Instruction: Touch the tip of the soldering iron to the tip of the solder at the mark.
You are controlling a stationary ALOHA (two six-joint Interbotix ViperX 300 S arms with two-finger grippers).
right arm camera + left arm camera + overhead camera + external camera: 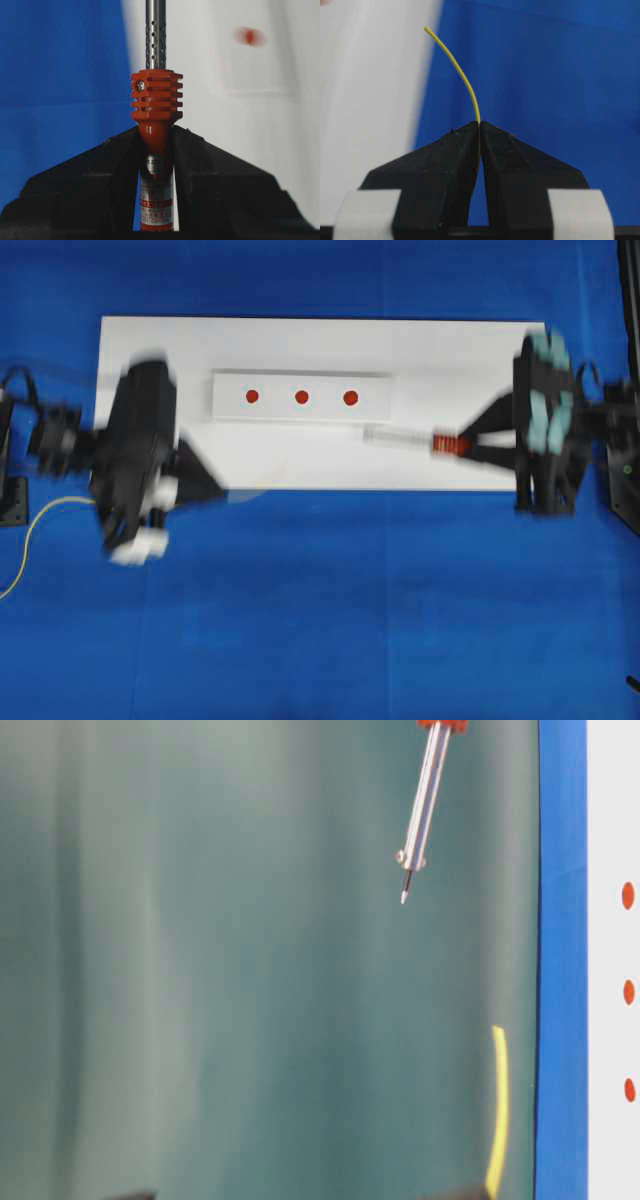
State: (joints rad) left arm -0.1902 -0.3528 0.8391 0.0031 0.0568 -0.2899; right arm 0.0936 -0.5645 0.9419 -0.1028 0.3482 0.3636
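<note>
My right gripper (465, 444) is shut on the orange-red handle of the soldering iron (156, 102). It holds the iron above the white board, with the shaft (395, 437) pointing left. The iron's tip (403, 897) hangs in the air, just below the rightmost of three red marks (350, 398). My left gripper (480, 125) is shut on the thin yellow solder (465, 80). The solder's free tip (426, 29) curves up toward the board's edge. In the overhead view the left gripper (220, 487) is blurred at the board's front-left edge. The two tips are well apart.
The white board (300, 465) lies on blue cloth and carries a raised white strip (230, 410) with the marks. The slack solder (35, 530) trails off to the left on the cloth. A blurred red mark (250, 36) shows in the right wrist view.
</note>
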